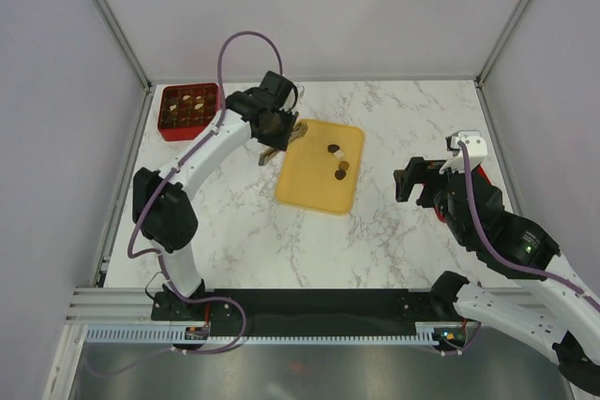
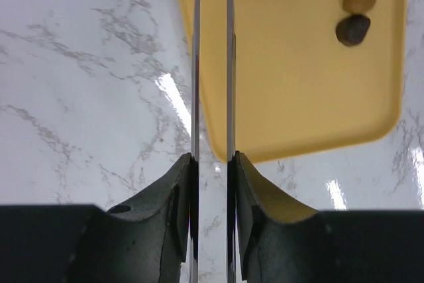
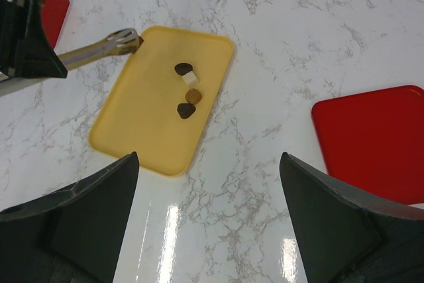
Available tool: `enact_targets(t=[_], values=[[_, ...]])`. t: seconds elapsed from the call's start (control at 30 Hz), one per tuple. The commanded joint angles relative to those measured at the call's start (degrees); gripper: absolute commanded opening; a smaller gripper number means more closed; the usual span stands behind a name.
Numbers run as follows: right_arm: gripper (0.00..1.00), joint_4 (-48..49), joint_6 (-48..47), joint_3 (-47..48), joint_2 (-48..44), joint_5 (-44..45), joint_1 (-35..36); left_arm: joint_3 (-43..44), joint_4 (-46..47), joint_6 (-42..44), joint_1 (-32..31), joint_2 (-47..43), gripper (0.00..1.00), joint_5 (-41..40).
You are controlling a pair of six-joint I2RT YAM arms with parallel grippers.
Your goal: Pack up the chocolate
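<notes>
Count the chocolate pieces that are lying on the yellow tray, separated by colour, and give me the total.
Dark brown pieces: 2
Light brown pieces: 1
Cream-white pieces: 1
Total on the yellow tray: 4

The left arm [image 1: 202, 156] reaches forward with its elbow bent. The left gripper [image 2: 212, 160] tilts downward, jaws pinched on thin metal tongs [image 2: 197, 64]. The right arm [image 1: 497, 231] is folded at its side, and the right gripper [image 3: 209, 157] has its jaws wide apart, empty.
</notes>
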Motion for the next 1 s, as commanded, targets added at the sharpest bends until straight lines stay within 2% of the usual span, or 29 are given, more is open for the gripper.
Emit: enact_targets(t=[0.0, 0.07, 0.1, 0.2, 0.4, 0.73, 0.97], values=[[0.96, 0.77, 0.58, 0.66, -1.12, 0.13, 0.02, 5.96, -2.73, -5.78, 8.17, -2.49, 0.29, -1.94], [0.96, 1.29, 0.49, 0.31, -1.38, -0.31, 0.02, 6.85, -2.91, -6.85, 12.49, -2.41, 0.29, -1.59], [0.96, 1.47, 0.58, 0.22, -1.56, -0.48, 0.02, 7.72, -2.99, -7.90, 17.04, -2.32, 0.29, -0.72], [0.96, 2.00, 0.23, 0.13, -1.48, -1.36, 0.02, 9.31, -2.91, -9.92, 25.22, -1.79, 0.29, 1.22], [0.96, 3.05, -0.56, 0.05, -0.77, -1.54, 0.02, 12.91, -2.64, -12.03, 34.21, 1.02, 0.29, 0.00], [0.96, 4.11, -1.18, -0.22, 1.07, -1.19, 0.02, 11.51, -2.12, -13.53, 38.00, 4.36, 0.30, -4.66], [0.96, 4.46, -0.65, -0.74, 1.16, -1.36, 0.11, 11.51, -0.80, -11.60, 39.06, 6.47, 0.32, -6.07]])
